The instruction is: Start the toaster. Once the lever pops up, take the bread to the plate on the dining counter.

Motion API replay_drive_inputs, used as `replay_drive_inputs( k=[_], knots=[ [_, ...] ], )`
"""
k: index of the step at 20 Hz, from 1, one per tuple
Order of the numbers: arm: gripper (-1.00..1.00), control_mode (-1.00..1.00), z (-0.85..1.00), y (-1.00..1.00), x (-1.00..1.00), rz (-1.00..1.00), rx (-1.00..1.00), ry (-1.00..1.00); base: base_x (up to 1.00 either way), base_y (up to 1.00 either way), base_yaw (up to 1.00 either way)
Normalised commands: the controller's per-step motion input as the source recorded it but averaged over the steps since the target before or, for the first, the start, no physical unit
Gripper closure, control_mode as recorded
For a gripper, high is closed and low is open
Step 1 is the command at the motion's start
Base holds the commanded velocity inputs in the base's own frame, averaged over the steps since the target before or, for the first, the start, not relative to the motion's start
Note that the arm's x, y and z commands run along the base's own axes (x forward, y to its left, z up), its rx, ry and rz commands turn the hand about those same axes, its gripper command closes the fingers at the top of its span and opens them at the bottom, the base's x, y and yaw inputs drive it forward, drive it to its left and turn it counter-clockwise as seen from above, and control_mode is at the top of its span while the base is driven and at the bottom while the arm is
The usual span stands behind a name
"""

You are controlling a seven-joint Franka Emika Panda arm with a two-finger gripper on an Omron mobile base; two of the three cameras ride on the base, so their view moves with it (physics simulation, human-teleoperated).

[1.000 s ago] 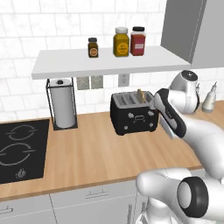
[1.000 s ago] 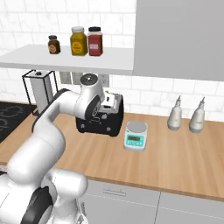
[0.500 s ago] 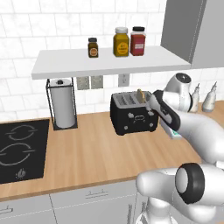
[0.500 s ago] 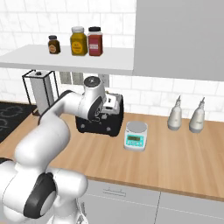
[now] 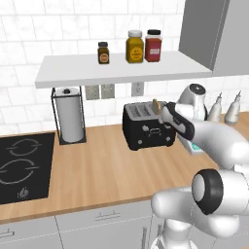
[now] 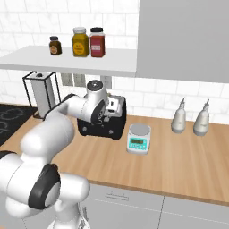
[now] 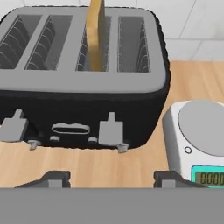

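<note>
On the counter by the wall, we hover our hand, fingers apart and empty, before the toaster, whose bread stands upright in the third slot, likely lining up with a lever.

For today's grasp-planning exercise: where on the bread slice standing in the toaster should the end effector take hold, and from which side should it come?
Grip the bread by its upper edge, which stands upright out of a toaster slot. Probably come from straight above, one finger on each broad face: the slice is thin, its lower part sits inside the slot, and the slot walls block any sideways approach.
</note>
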Motion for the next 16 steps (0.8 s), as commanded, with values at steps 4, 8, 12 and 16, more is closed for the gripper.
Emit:
replay_drive_inputs(
  k=[4, 8, 12, 16],
  knots=[
    [1.0, -1.0, -0.26, 0.05, 0.46, 0.0, 0.0, 0.0, 0.0, 0.0, 0.0],
    [1.0, -1.0, -0.15, 0.0, 0.27, 0.0, 0.0, 0.0, 0.0, 0.0, 0.0],
    [1.0, -1.0, -0.06, 0.0, 0.07, 0.0, 0.0, 0.0, 0.0, 0.0, 0.0],
    [1.0, -1.0, -0.09, 0.0, 0.07, 0.01, 0.0, 0.0, 0.0, 0.0, 0.0]
  ],
)
